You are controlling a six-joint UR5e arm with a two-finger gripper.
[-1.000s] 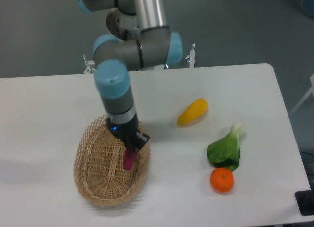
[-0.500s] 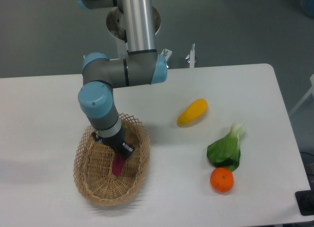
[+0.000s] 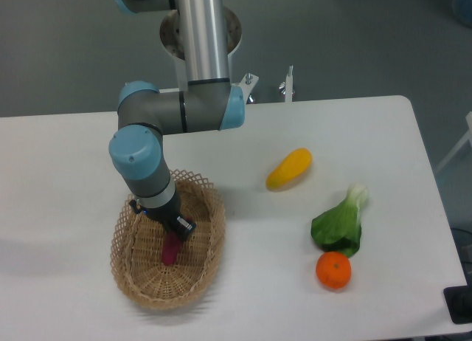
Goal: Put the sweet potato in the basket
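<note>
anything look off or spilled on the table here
Nothing stands out. The gripper holds the sweet potato low inside the basket, and the yellow vegetable, bok choy and orange lie intact on the table.

You're looking at a silver tubular arm (image 3: pixel 200 38) with grey joint housings, pale blue end caps (image 3: pixel 133 150), and a small black gripper (image 3: pixel 175 229) at its tip.

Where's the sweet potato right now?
The sweet potato is inside the basket at the table's front left, directly under the tool, far left of the yellow vegetable.
</note>
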